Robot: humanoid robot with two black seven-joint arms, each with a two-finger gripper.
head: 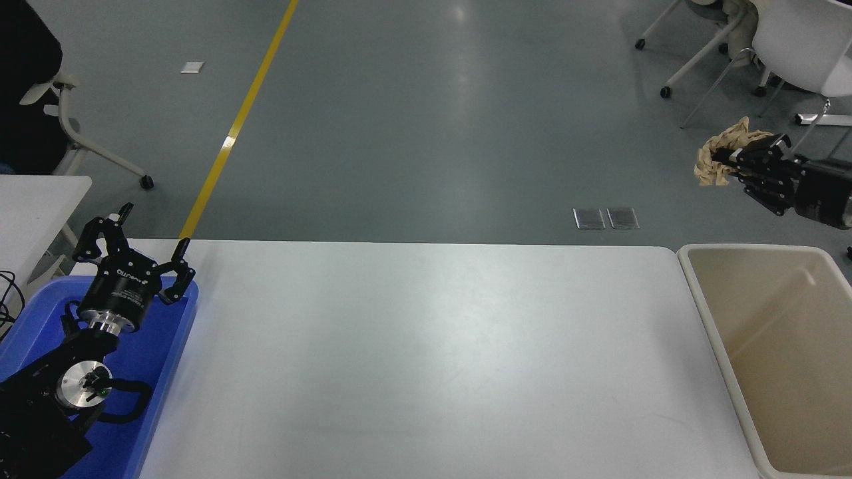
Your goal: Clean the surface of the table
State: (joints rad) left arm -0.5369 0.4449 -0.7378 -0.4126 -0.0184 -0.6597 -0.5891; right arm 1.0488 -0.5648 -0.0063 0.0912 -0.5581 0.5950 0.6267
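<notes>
The table surface (426,359) is a large white tabletop filling the lower middle of the head view; nothing lies on it. My right gripper (732,159) is at the right edge, raised above and beyond the beige bin's far rim, shut on a crumpled tan paper wad (720,154). My left gripper (133,239) is open and empty, parked over the blue tray at the lower left.
A beige plastic bin (705,313) stands against the table's right end, with nothing seen inside. A blue tray (170,346) sits at the left edge under the left arm. A smaller white table (33,199) is at the far left. Chairs stand at top left and top right.
</notes>
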